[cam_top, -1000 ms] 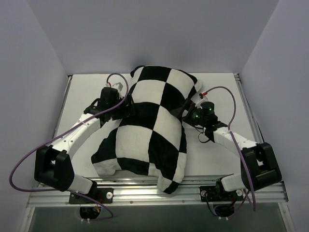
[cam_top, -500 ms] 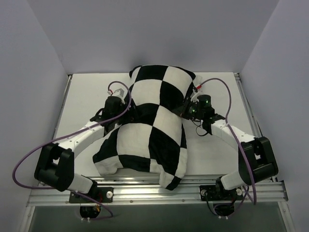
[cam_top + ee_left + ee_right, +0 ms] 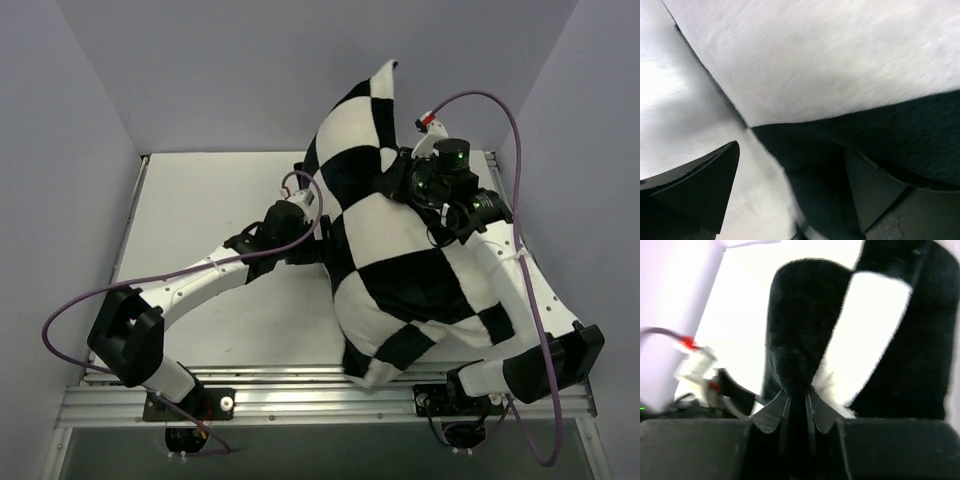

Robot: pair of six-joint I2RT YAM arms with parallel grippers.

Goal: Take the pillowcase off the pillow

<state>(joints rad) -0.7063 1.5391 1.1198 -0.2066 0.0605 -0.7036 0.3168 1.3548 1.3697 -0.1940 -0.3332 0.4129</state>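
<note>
Above table [image 3: 200, 200], right tool [image 3: 796, 405] pinching raised pillowcase [image 3: 400, 260], partly covered by right arm [image 3: 535, 290]; left tool [image 3: 790, 187] spread against it.

My white table [image 3: 200, 210], with the checked cover on its right half.
It is a plain white board in front of me, with a metal rail [image 3: 300, 400] along its near edge. The black-and-white checked pillowcase [image 3: 400, 270] rests its lower end on the near right part, spilling onto the rail. Its upper end stands raised off the board.
</note>
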